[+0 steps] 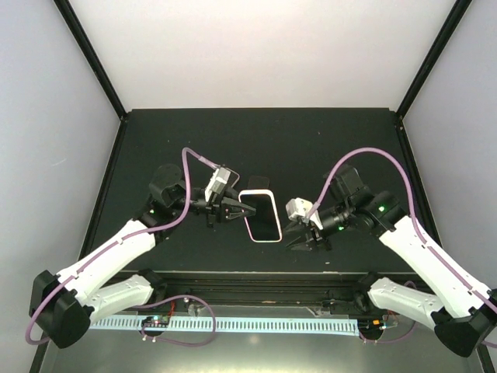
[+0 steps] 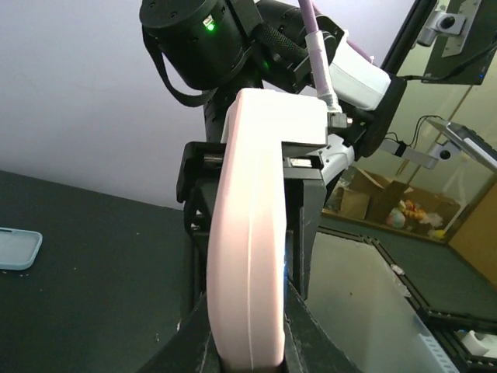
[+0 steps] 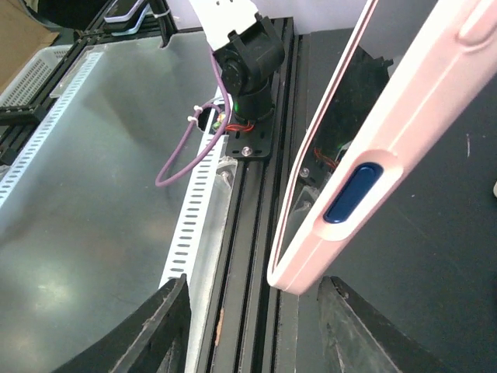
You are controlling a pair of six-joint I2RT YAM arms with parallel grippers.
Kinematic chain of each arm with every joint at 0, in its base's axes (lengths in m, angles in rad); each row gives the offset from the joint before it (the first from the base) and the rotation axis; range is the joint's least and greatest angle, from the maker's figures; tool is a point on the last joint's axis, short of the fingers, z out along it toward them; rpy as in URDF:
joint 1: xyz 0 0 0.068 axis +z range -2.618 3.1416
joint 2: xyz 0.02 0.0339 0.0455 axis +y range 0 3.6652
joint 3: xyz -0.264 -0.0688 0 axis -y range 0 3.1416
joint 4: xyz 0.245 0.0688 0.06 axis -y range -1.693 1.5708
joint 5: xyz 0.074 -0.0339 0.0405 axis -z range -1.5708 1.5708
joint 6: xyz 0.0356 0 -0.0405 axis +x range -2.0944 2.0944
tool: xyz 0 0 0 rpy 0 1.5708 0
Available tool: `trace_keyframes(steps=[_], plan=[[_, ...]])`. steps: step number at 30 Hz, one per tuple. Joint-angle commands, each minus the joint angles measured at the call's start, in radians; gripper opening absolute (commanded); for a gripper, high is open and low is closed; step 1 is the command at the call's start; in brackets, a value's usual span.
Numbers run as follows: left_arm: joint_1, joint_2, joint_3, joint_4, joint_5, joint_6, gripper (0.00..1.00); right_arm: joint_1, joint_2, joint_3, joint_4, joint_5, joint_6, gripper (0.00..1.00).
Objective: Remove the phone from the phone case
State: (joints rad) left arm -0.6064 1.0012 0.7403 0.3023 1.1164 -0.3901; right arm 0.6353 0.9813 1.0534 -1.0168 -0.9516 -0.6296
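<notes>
The phone, dark screen up, sits inside a pink case near the middle of the black table. My left gripper is shut on the case's left edge; in the left wrist view the pink case edge fills the gap at my left gripper. My right gripper is open just right of the case's near right corner. In the right wrist view that pink corner, with a blue side button, hangs between the spread fingers of my right gripper, touching neither.
A small pale blue object lies flat on the table in the left wrist view. A black rail and a white slotted strip run along the near edge. Black frame posts stand at the table's back corners.
</notes>
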Motion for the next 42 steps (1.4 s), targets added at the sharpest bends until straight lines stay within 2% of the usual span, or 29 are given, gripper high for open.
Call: trace_keyframes(steps=[1,8,19,26,37,42], plan=[[0.019,-0.019,0.0,0.15,0.051,-0.066,0.02,0.042,0.029,0.045,-0.008,0.057,0.002,0.46],[0.024,-0.029,-0.012,0.176,0.061,-0.094,0.01,0.073,0.047,0.065,-0.021,0.056,-0.023,0.38],[0.037,-0.023,-0.008,0.162,0.077,-0.095,0.01,0.075,0.089,0.109,-0.028,0.056,-0.021,0.41],[0.037,-0.005,-0.008,0.191,0.111,-0.126,0.01,0.075,0.078,0.103,-0.022,0.075,-0.08,0.27],[0.038,0.007,-0.004,0.201,0.133,-0.142,0.02,0.076,0.083,0.099,-0.008,0.104,-0.118,0.24],[0.038,0.006,-0.007,0.204,0.137,-0.146,0.02,0.075,0.09,0.102,0.022,0.111,-0.071,0.22]])
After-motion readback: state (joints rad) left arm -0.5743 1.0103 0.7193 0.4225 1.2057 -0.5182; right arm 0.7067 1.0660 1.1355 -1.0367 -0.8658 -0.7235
